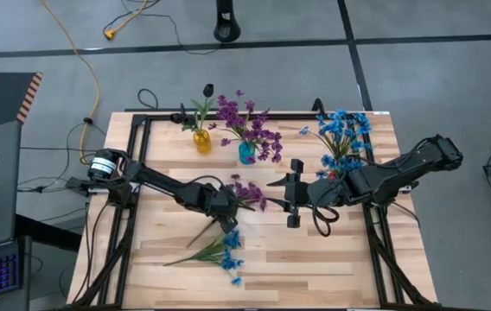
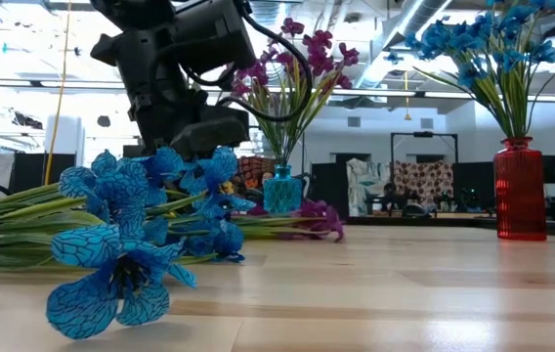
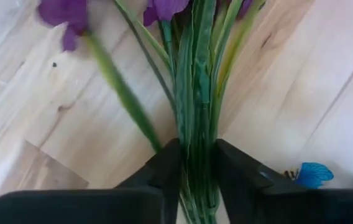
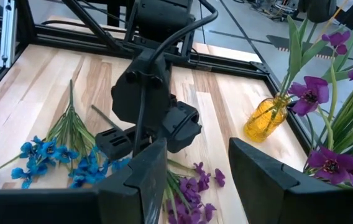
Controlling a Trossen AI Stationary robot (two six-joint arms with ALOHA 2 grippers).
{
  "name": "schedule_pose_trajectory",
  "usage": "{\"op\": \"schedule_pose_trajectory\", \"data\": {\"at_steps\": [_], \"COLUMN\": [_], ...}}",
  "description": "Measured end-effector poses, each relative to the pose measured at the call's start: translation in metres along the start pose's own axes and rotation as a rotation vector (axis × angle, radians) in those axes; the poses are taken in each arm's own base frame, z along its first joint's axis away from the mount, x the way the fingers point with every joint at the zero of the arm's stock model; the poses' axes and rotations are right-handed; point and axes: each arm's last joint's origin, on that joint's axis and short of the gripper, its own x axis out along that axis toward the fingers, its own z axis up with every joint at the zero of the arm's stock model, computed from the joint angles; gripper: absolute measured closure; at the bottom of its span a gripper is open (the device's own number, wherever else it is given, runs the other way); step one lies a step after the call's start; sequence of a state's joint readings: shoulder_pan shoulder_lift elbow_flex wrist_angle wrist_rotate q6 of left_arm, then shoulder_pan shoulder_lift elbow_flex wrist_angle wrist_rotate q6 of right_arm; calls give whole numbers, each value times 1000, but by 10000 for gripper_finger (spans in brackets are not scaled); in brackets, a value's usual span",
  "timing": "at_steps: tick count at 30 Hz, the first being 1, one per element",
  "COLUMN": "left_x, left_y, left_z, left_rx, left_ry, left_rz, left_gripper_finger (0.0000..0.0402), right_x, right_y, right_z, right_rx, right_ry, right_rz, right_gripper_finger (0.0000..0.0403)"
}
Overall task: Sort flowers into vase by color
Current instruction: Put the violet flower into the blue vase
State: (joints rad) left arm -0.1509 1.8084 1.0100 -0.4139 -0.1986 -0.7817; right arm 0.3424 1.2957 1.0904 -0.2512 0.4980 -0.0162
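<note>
My left gripper [image 1: 226, 200] is at the table's middle, shut on a purple sprig [image 1: 247, 192] with green stems. My right gripper [image 1: 277, 193] hovers open just right of that sprig's blossoms and touches nothing. A blue sprig [image 1: 225, 250] lies flat on the wood nearer the front edge, large in the low view's foreground [image 2: 121, 264]. At the far edge a yellow vase [image 1: 202, 141] holds a dark flower, a teal vase [image 1: 246, 154] holds purple flowers, and nearer the front a red vase [image 2: 519, 191] holds blue flowers [image 1: 345, 134]. My left gripper [image 3: 196, 152] pinches the purple sprig's bundle of green stems [image 3: 195, 124] between its two fingers, below the blossoms. The fingers slant down from the table's left. The sprig's purple blossoms [image 2: 321, 220] lie low on the wood at its far end.
A black frame [image 1: 133, 155] rims the table. The yellow and teal vases stand near the far edge, the red one nearer the front beside my right arm. The blue sprig lies just in front of my left gripper. Bare wood [image 1: 332, 259] stretches along the near right side.
</note>
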Motion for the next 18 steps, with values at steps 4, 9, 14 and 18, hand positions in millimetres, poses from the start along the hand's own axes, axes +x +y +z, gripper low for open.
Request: {"op": "schedule_pose_trajectory", "data": {"at_steps": [4, 9, 14, 18], "left_x": [0, 0, 0, -4], "left_y": [1, 2, 2, 2], "left_z": [1, 2, 2, 3], "left_rx": [22, 20, 21, 49], "left_ry": [-1, -6, -6, -10], "left_rz": [1, 0, -1, -8], "left_gripper_finger": [353, 391, 393, 393], "right_x": [0, -2, -3, -3], "right_y": [1, 4, 6, 6], "right_z": [0, 0, 0, 0], "right_rx": [20, 27, 24, 24], "right_ry": [1, 0, -3, -3], "right_rz": [4, 15, 23, 24], "right_gripper_finger": [204, 204, 204, 204]}}
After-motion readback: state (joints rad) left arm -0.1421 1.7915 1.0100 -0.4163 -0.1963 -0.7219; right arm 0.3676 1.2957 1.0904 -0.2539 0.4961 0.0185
